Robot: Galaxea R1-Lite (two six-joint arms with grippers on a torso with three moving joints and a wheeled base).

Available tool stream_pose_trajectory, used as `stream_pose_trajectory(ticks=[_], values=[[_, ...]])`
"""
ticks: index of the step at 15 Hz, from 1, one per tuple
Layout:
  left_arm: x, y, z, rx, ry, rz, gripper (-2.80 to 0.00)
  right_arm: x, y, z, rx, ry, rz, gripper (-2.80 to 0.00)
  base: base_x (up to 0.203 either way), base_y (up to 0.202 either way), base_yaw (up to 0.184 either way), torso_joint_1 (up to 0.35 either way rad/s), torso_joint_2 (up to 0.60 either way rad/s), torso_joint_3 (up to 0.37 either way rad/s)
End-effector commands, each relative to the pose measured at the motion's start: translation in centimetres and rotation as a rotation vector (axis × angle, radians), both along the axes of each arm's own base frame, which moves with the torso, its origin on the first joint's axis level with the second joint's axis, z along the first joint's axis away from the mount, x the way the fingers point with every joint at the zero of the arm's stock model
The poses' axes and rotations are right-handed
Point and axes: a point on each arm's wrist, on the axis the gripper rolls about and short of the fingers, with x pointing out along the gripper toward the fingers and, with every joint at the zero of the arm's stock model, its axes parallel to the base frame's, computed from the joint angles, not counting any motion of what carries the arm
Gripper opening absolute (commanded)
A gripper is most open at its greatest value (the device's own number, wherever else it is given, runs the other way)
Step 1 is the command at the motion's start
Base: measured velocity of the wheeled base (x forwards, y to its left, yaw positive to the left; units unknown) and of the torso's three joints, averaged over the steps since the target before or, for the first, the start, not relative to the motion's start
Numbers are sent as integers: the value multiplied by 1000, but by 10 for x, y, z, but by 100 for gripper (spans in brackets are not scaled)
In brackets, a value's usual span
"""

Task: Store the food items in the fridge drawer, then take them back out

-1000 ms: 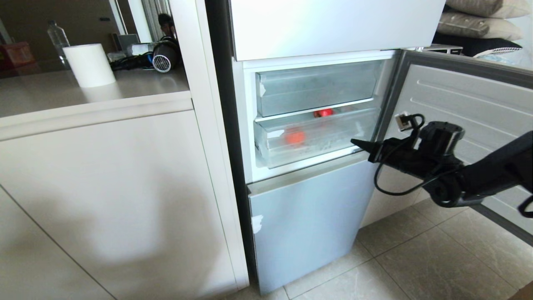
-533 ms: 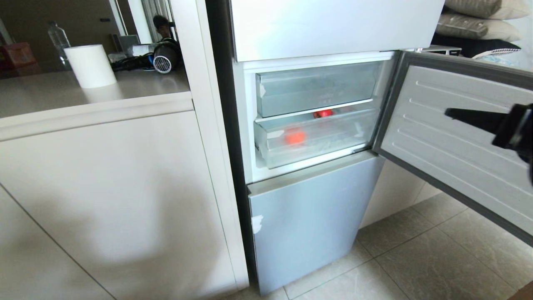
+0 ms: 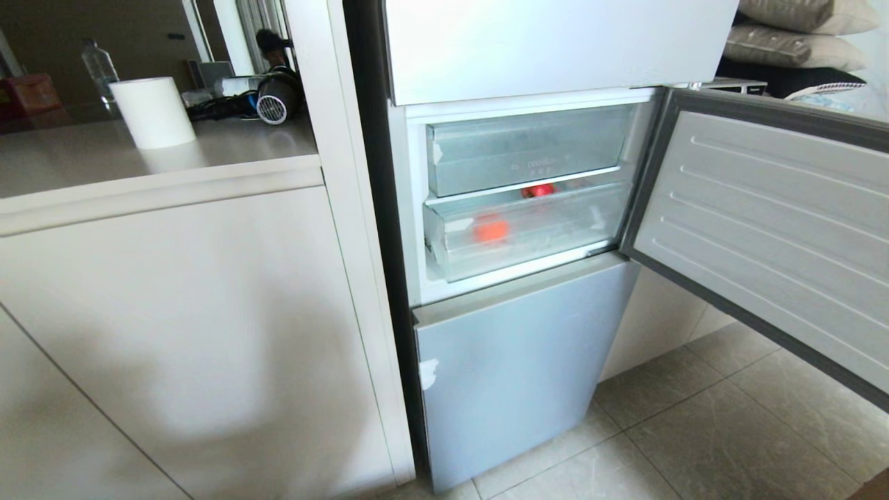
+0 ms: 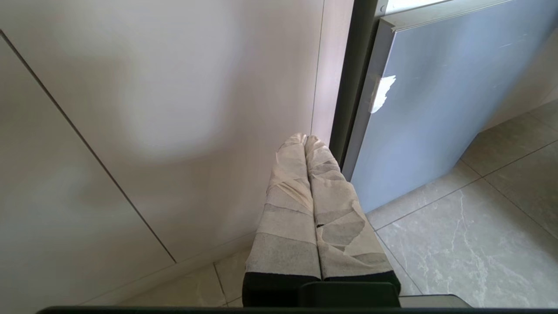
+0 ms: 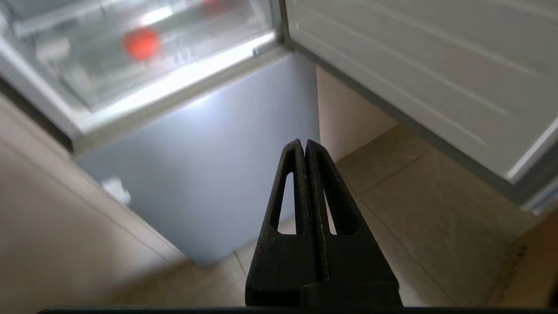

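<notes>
Fruit [image 3: 491, 227]: 1 red, inside fridge drawer [image 3: 521, 239]; 2 pincers closed.

A small, round, glossy red fruit [image 3: 491, 228] lies inside the fridge drawer [image 3: 528, 236], showing blurred through the drawer's tall frosted front, toward its left half. The drawer is a wide, shallow clear-plastic tray, pushed into the fridge and sitting level, with a scrap of white tape at its front left corner.
</notes>
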Motion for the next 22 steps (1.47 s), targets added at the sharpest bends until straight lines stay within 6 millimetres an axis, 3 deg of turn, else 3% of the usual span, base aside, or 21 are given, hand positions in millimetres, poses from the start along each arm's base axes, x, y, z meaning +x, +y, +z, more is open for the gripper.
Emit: stream_pose_trajectory(ticks=[1, 4, 6, 10, 22], values=[[0, 0, 0, 0, 0, 2, -280, -41, 3, -38, -77, -45, 16, -280, 0, 0, 0, 0, 0, 0], [0, 0, 0, 0, 1, 2, -280, -43, 3, -123, -212, 156, 64, -280, 0, 0, 0, 0, 0, 0], [0, 0, 0, 0, 2, 2, -280, -48, 4, -163, -249, 192, 136, -280, 0, 0, 0, 0, 0, 0], [0, 0, 0, 0, -1, 1, -280, -62, 4, -171, -263, -16, 155, -280, 0, 0, 0, 0, 0, 0], [0, 0, 0, 0, 0, 1, -280, -60, 3, -170, -201, -30, 133, -280, 0, 0, 0, 0, 0, 0]])
